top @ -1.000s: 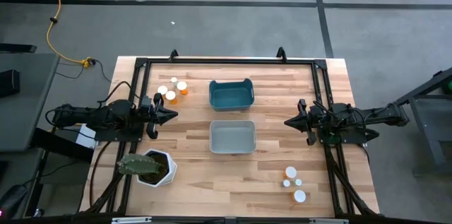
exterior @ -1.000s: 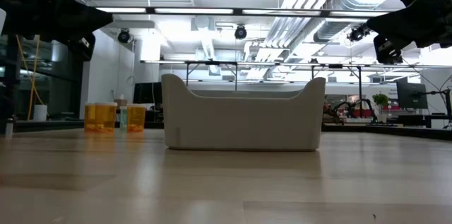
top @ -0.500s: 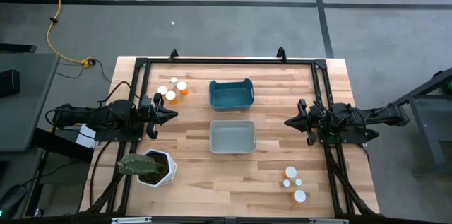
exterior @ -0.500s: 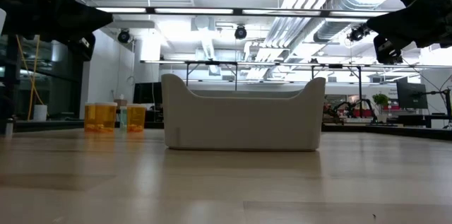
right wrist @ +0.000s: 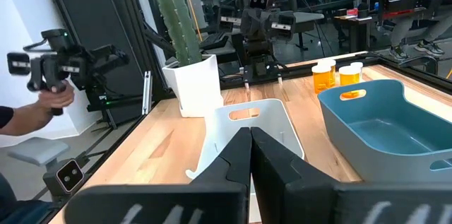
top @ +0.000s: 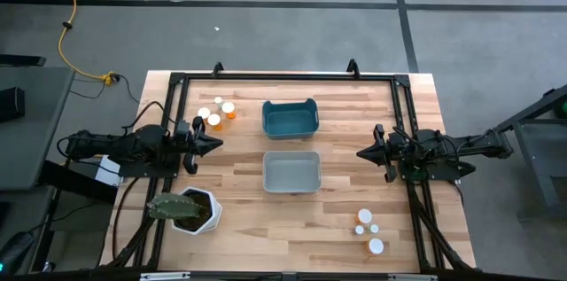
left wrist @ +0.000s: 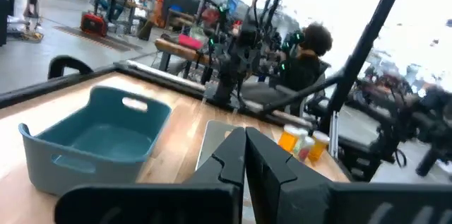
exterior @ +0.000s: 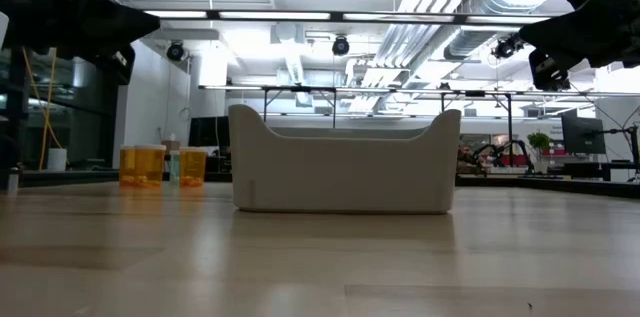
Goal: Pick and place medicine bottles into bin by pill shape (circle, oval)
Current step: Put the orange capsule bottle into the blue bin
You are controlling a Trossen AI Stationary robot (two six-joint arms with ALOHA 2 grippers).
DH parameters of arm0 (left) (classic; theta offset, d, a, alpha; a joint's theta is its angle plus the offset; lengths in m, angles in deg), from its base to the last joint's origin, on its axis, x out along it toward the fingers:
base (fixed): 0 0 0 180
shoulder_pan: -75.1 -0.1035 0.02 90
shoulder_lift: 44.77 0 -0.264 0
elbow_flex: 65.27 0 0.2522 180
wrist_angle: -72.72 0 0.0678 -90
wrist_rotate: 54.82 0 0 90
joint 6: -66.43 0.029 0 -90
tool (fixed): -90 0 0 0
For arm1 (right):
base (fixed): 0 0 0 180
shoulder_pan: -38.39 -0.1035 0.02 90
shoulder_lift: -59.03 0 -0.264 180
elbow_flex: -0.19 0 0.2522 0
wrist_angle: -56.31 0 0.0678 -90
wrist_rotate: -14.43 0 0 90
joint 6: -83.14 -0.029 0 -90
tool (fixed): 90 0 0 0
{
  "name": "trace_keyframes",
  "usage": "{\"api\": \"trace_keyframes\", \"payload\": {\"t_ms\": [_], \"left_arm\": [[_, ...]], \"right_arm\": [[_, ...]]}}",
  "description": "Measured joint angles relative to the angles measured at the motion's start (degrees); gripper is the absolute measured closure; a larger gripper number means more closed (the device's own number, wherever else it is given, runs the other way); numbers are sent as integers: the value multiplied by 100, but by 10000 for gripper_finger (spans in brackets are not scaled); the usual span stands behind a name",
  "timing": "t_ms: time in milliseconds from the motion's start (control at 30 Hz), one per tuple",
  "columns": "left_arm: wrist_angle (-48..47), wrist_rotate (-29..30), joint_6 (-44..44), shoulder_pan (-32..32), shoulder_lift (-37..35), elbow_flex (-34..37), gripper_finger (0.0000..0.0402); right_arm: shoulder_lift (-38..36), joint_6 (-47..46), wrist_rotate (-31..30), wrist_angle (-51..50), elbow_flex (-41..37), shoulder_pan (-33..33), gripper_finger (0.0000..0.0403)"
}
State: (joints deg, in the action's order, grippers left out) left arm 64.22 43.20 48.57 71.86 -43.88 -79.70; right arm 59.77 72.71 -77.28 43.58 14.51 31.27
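- Near right corner: a cluster of white-capped medicine bottles (top: 368, 230) stands on the table (top: 354, 104), well apart from both bins and on my right arm's side.
- Near left corner: a white plant pot (top: 197, 211) holds a cactus (right wrist: 174, 18). It is no part of the sorting.
- Middle left: my left gripper (top: 213, 144) hangs above the table edge, tips pressed together and holding nothing, pointed toward the centre.
- Middle right: my right gripper (top: 364, 152) mirrors it, tips likewise pressed together and empty. Both arms look parked in a waiting pose.
- Centre: the white bin (top: 291, 173) sits between the two grippers, within reach of either arm, as I judge.
- Farther: the teal bin (top: 290, 118) stands just beyond the white one, apart from it. Both bins show nothing inside.
- Far left: a second group of bottles, the orange bottles (top: 218, 113), stands left of the teal bin on my left arm's side.
- Judgement: no bottle is sorted yet; pill shapes cannot be read from here.
- Beyond the table: a person's hand (right wrist: 56, 97) holds a device.
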Motion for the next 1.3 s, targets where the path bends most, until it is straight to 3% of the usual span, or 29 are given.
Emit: {"api": "trace_keyframes", "payload": {"t_ms": [133,233,433,567,700,867,1000,1300], "left_arm": [[1597,607,254,-1,281,-19,401],[1745,748,788,-14,812,-406,393],[-610,2322,1693,-451,2745,-2276,330],[-2535,2937,1382,-1079,3971,-3490,268],[-4100,2488,799,-1726,4934,-4285,210],[-4979,1062,754,-2378,5747,-4721,163],[-5480,218,925,-2835,6161,-4851,150],[-5827,-407,1685,-3511,6664,-4856,149]], "right_arm": [[0,0,0,1,-2,0,402],[0,2,0,1,-1,0,402],[0,0,0,1,-2,0,402],[0,1,0,1,0,1,402],[0,2,0,1,0,0,402],[0,2,0,1,-1,0,402],[0,2,0,1,-2,0,402],[0,0,0,-1,0,0,402]]}}
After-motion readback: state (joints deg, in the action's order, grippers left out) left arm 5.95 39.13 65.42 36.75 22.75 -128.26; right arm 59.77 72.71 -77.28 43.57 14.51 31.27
